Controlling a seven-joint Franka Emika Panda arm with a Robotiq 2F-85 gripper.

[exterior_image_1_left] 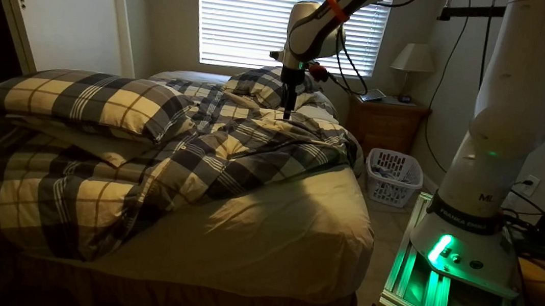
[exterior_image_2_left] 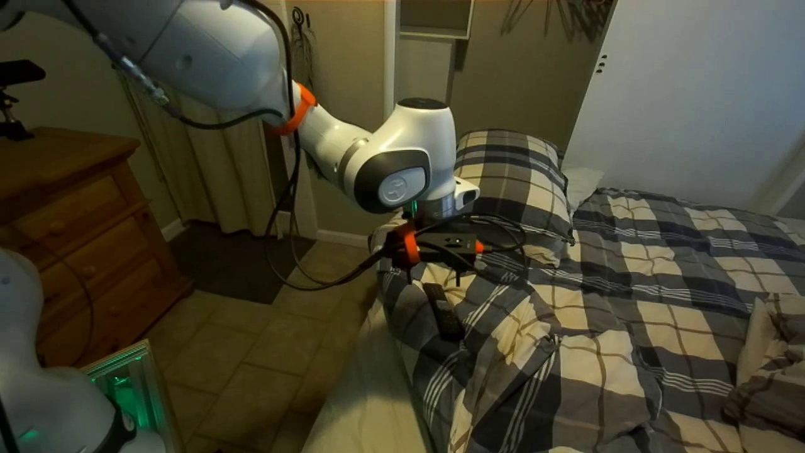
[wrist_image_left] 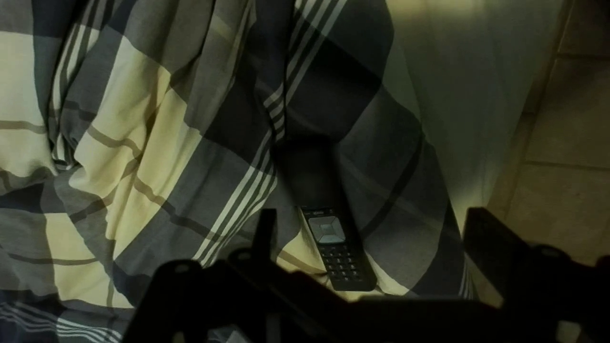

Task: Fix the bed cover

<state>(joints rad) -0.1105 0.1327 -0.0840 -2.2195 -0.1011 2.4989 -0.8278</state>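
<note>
The bed cover (exterior_image_1_left: 93, 194) is a rumpled cream and dark plaid comforter, bunched in folds across the bed. It shows in both exterior views (exterior_image_2_left: 597, 358) and fills much of the wrist view (wrist_image_left: 143, 166). My gripper (exterior_image_2_left: 434, 282) points down over the cover's edge by the bedside. Its fingers are wide apart in the wrist view (wrist_image_left: 371, 214), with nothing held between them. In an exterior view the gripper (exterior_image_1_left: 287, 116) hangs close to the cover; I cannot tell if it touches. A black remote-like handset (wrist_image_left: 345, 262) lies on the cover below the fingers, also seen in an exterior view (exterior_image_2_left: 445, 321).
A tan sheet (exterior_image_1_left: 267, 245) shows along the bed's side. Plaid pillows (exterior_image_1_left: 89, 98) (exterior_image_2_left: 512, 170) lie on the bed. A white laundry basket (exterior_image_1_left: 391, 187) and a wooden nightstand (exterior_image_1_left: 383, 124) stand beside the bed. A wooden dresser (exterior_image_2_left: 94, 207) stands across the tiled floor.
</note>
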